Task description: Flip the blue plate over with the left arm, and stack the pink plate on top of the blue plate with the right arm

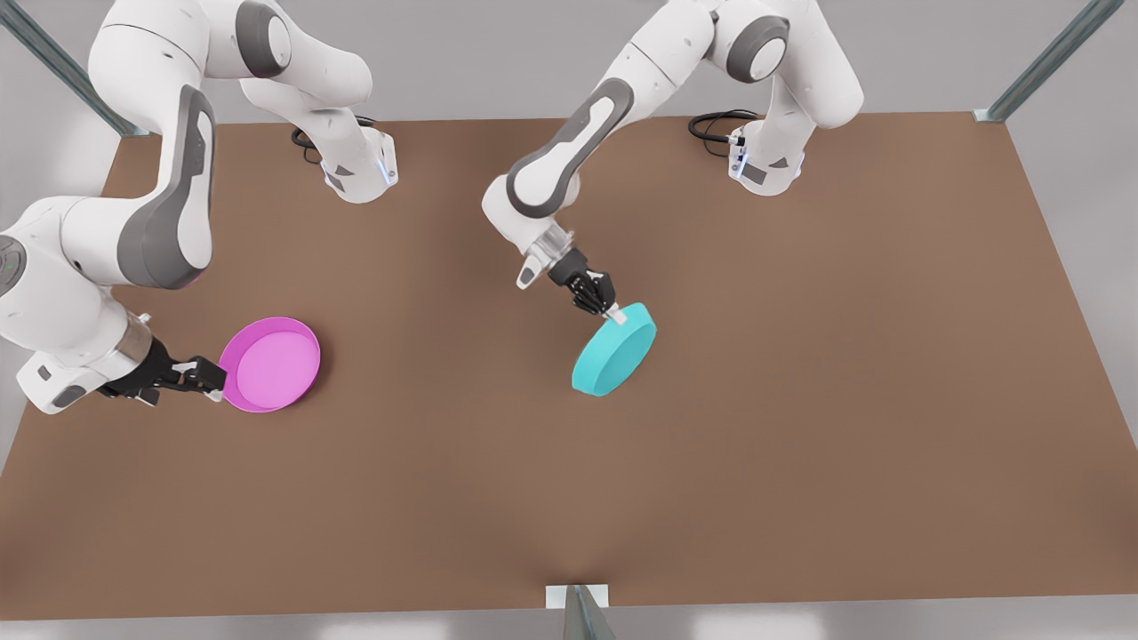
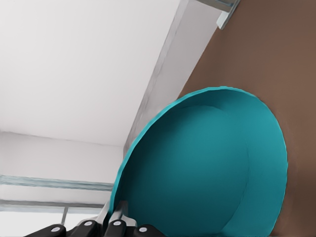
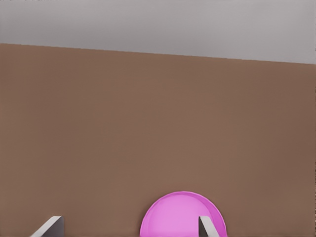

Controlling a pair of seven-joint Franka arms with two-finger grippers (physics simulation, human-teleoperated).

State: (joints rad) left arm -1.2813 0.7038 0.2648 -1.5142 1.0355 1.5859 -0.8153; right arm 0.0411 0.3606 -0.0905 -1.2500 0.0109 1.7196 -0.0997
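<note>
The blue plate (image 1: pixel 613 351) is tilted steeply near the table's middle, its flat underside turned toward the front view. My left gripper (image 1: pixel 613 311) is shut on its upper rim. In the left wrist view the blue plate (image 2: pixel 207 168) shows its hollow inside, with the left gripper (image 2: pixel 116 219) clamped on the rim. The pink plate (image 1: pixel 271 364) lies right side up on the table at the front view's left. My right gripper (image 1: pixel 212 380) is well above the table, over toward its rim, open. In the right wrist view the pink plate (image 3: pixel 177 217) sits below the right gripper (image 3: pixel 128 218).
The brown table (image 1: pixel 800 400) stretches wide and bare to the front view's right and toward the near edge. Both arm bases stand at the far edge. Metal frame posts (image 1: pixel 1040 62) rise at the far corners.
</note>
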